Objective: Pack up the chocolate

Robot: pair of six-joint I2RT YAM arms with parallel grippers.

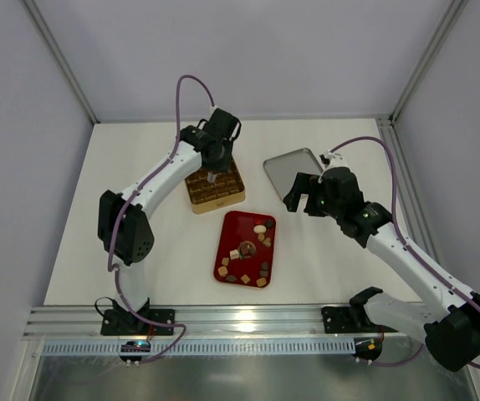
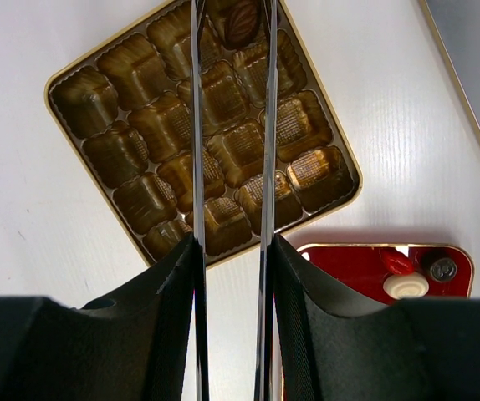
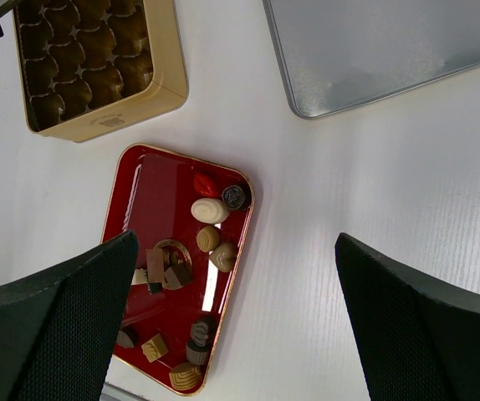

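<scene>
Chocolate [image 3: 210, 210] is on the red tray [image 1: 238, 230]: your left gripper [image 1: 213, 177], narrowly parted, hangs just beyond it over the gold box [image 1: 223, 203]; right gripper [image 1: 304, 198], wide apart, off its far-right corner.

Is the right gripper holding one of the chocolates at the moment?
No, the right gripper stands wide open and empty; the chocolates lie on the red tray.

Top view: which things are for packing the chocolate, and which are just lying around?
For the job:
- chocolate pieces
- red tray they lie on
- gold box with little cups
- left gripper, open above the box

Just lying about:
- flat silver piece, maybe a lid, beside the box with nothing gripping it
</scene>
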